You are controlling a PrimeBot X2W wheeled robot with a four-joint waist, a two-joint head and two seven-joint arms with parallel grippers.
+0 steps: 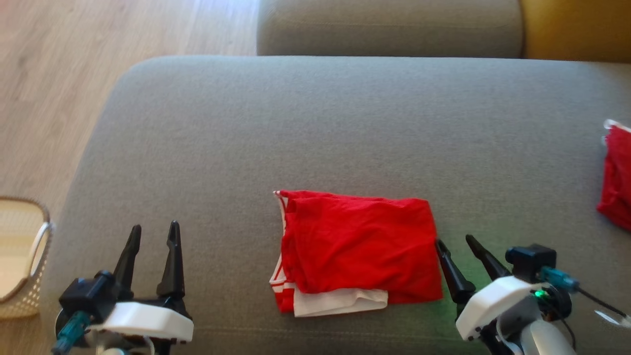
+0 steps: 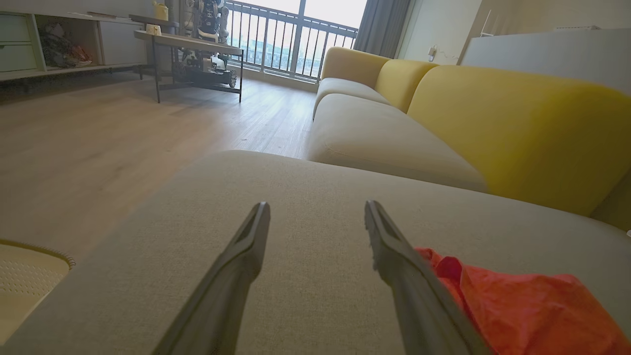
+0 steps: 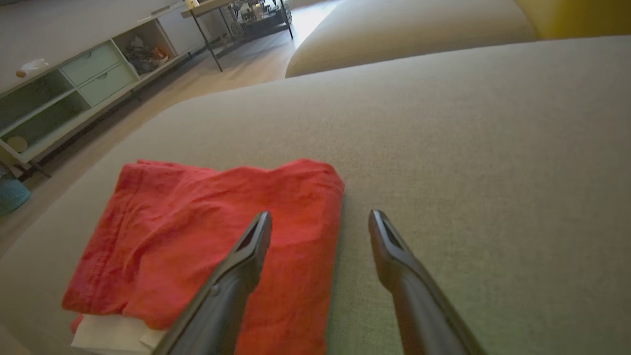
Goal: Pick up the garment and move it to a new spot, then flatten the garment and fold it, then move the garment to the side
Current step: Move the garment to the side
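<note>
The folded red garment lies low at frame centre on the grey sofa cushion, long axis left to right. My right claw, spread wide and empty, sits just beside its right edge; my left claw, equally wide, hangs well apart at lower left.

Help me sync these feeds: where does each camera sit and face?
Head view: on the head, looking down at the red garment on the grey seat; left gripper and right gripper show.
Left wrist view: on that wrist, along the left fingers, across the seat toward the yellow backrest.
Right wrist view: on that wrist, along the right fingers, over the garment's edge.
Shared: all show garment and seat.
</note>
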